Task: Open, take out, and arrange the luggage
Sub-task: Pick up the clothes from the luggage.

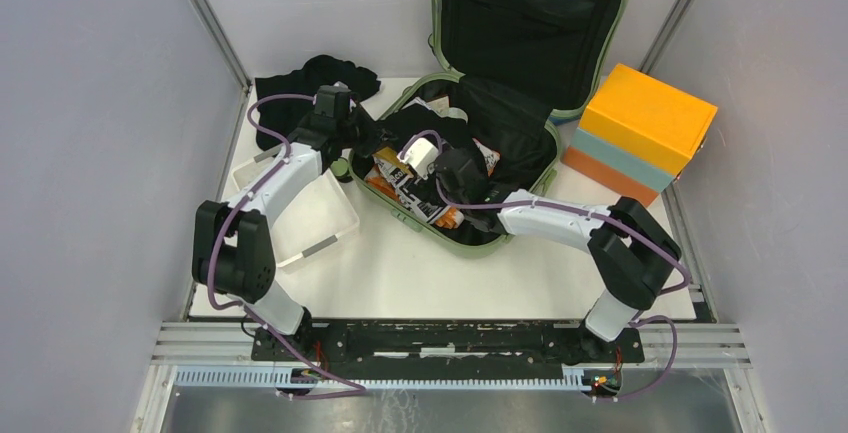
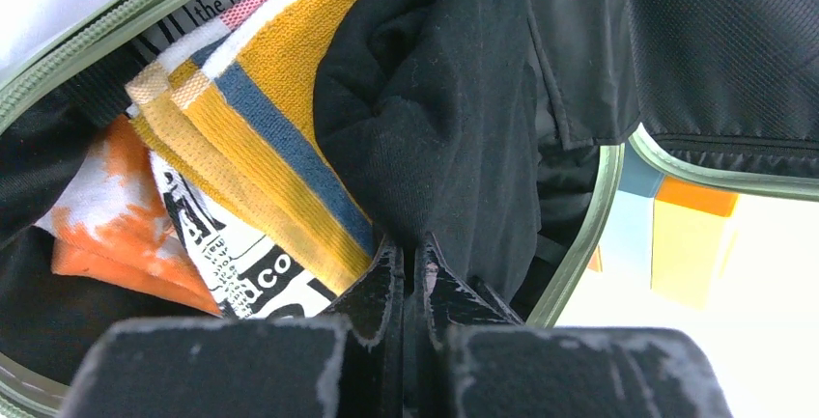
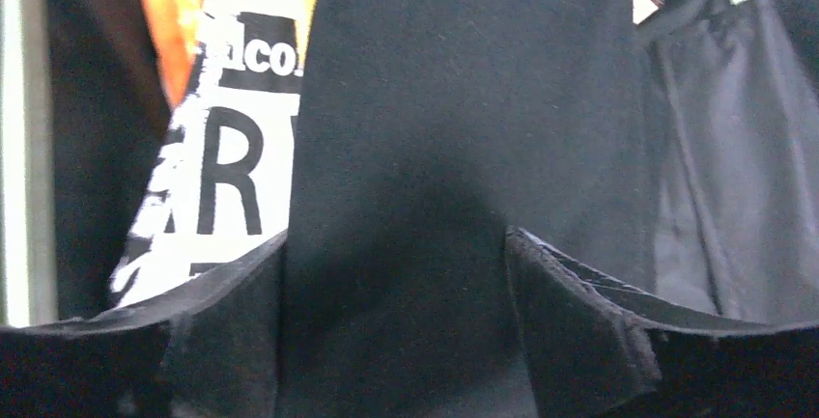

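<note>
**Q:** Where is the luggage?

**A:** The luggage lies open in the middle of the table. Its lid leans against the back wall and its base is full of things. An orange box stands just to its right, and a white tray sits to its left.

**Q:** What are the arms doing?

**A:** Both reach into the base. The left gripper is closed, with its tips against a bunched black cloth. I cannot tell whether it has pinched a fold. The right gripper is spread wide, with dark cloth between its fingers, and it holds nothing yet.

**Q:** How would it all handle?

**A:** The green shell looks stiff, smooth and bulky. It is probably too wide to clamp, so the zip rim seems the best place to grip it. The contents look soft and light. There is the cloth, a striped towel and an orange and white printed cloth. Limp fabric will likely sag and drag whatever lies next to it. A deep pinch on a raised fold seems the safest hold.
</note>
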### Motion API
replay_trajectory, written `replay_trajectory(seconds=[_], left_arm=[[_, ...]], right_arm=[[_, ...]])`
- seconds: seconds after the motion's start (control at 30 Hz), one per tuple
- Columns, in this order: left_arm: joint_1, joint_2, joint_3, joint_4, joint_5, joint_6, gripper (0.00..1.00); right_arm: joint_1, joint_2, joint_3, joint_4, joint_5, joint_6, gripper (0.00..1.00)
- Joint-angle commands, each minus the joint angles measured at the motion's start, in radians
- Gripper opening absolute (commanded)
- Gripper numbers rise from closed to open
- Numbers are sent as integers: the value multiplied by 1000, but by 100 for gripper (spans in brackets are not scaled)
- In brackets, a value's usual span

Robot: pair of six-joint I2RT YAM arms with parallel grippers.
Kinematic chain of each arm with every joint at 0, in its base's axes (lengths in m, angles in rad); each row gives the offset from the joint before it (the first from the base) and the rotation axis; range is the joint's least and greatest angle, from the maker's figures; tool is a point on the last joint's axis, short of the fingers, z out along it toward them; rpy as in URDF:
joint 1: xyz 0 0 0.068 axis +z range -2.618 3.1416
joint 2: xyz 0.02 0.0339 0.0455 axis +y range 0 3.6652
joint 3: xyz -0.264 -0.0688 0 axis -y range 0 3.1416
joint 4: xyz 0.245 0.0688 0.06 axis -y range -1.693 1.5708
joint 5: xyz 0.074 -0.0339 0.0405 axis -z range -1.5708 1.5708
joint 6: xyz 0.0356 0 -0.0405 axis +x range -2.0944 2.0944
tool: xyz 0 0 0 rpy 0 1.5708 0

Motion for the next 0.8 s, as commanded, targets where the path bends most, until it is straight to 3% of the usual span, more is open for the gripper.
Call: replay_trajectory(seconds=[0.0,0.23,0.33,0.43,0.5,0.57,0.77], left_arm=[[-1,-6,53,32,14,-36,2],[-1,-2,49,38,10,-27,2],[-1,5,37,42,10,-27,14],[0,7,17,52,-2,-31,34],[1,8,1,65,-9,-34,56],[1,15,-7,73,-14,-39,67],[2,57,5,82,-38,-53,72]], right_arm=[[6,9,41,7,176,-49,76],[5,-54,-15,61,128,-20,29],[-4,-68,-21,66,89,-3,17],[-22,-81,-29,79,45,21,13],[-32,-86,-30,81,25,28,12],[-46,-87,-31,81,-1,39,11],[-70,-98,-41,91,-37,57,10]])
